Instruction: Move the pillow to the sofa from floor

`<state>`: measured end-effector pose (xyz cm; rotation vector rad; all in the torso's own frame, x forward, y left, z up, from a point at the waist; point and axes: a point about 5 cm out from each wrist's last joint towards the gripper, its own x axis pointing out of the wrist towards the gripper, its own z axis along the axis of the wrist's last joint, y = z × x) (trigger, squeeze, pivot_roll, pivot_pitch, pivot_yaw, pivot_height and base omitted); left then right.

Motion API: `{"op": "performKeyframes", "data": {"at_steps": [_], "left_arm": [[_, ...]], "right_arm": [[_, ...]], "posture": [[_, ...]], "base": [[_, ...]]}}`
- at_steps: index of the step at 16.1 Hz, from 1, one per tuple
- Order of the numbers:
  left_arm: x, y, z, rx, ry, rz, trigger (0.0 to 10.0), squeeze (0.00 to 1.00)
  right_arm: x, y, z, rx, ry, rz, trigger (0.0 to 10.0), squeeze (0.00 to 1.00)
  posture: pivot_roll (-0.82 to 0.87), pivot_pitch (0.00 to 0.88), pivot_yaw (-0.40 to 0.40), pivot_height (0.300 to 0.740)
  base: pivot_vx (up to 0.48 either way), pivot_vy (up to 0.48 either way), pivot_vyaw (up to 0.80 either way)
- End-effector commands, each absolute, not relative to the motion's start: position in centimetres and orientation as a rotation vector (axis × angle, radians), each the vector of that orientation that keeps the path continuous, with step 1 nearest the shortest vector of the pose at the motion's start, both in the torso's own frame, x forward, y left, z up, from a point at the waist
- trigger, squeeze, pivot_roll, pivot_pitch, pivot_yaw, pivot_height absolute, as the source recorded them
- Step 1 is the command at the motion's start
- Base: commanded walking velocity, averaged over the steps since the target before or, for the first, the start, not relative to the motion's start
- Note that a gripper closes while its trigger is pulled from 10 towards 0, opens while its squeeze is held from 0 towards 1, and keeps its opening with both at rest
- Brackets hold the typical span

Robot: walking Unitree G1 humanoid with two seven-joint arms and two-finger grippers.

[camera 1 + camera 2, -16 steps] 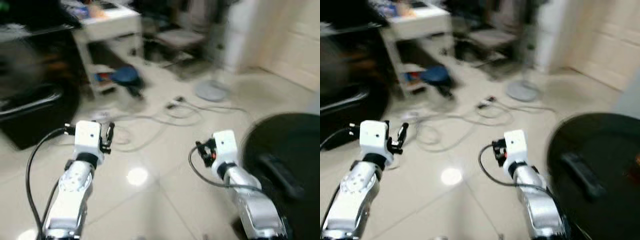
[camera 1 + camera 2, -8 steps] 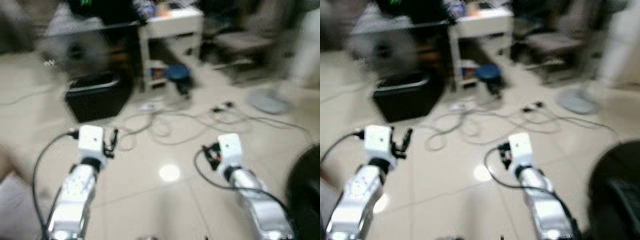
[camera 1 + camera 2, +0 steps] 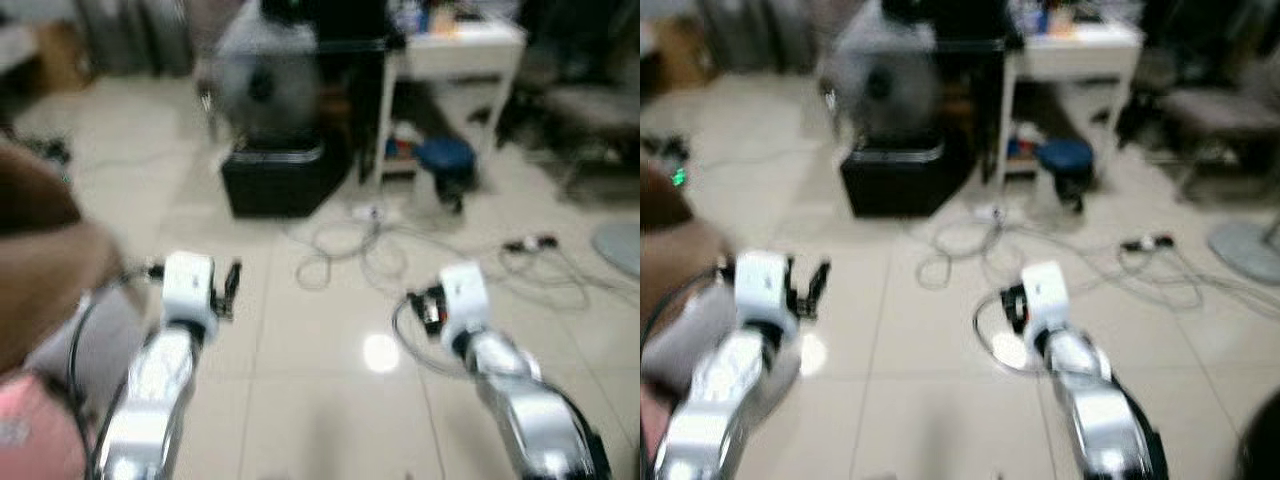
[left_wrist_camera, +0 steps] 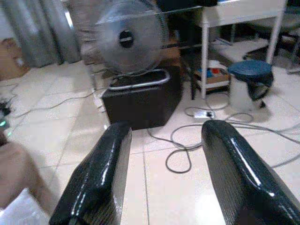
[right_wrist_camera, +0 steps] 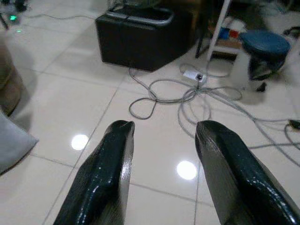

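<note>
A grey pillow lies on the tiled floor at the far left, partly hidden behind my left arm; its corner shows in the right wrist view. Beside it, a blurred brown sofa stands at the left edge. My left gripper is held out above the floor just right of the pillow, open, with nothing between its fingers. Further to the right, my right gripper hangs over bare tiles, open and holding nothing.
Ahead stand a floor fan on a black box, a white table and a blue stool. Loose cables and a power strip cross the tiles. Something pink sits at the bottom left.
The camera has swung left: the black round table has nearly left at the right edge, and the sofa and pillow have come in at the left. Both arms keep their pose.
</note>
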<state>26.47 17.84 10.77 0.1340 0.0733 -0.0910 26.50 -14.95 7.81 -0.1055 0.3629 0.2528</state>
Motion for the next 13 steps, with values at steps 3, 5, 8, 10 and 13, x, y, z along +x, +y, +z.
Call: {"op": "performKeyframes", "data": {"at_steps": [3,5,8,10,13], "left_arm": [[26.37,18.05,10.95,0.154,0.076,-0.094,10.0,0.0],[26.43,18.03,11.06,0.156,0.073,-0.099,10.0,0.0],[26.41,18.06,11.1,0.16,0.074,-0.104,10.0,0.0],[26.36,18.09,11.08,0.162,0.076,-0.105,10.0,0.0],[26.41,18.18,11.11,0.167,0.077,-0.104,10.0,0.0]], "right_arm": [[26.6,-14.54,7.95,-0.093,0.361,0.271,10.0,0.0],[26.61,-14.63,7.86,-0.091,0.364,0.269,10.0,0.0],[26.54,-14.84,7.62,-0.092,0.371,0.266,10.0,0.0],[26.51,-14.92,7.53,-0.083,0.369,0.253,10.0,0.0],[26.67,-14.9,7.48,-0.069,0.366,0.246,10.0,0.0]], "posture": [[0.09,0.0,0.029,0.74],[0.09,0.0,0.035,0.74],[0.09,0.0,0.037,0.74],[0.09,0.0,0.039,0.74],[0.09,0.0,0.039,0.74]], "base": [[0.0,0.105,0.8],[0.0,0.345,0.8],[0.0,0.346,0.8],[0.0,0.382,0.0],[0.0,0.389,0.0]]}}
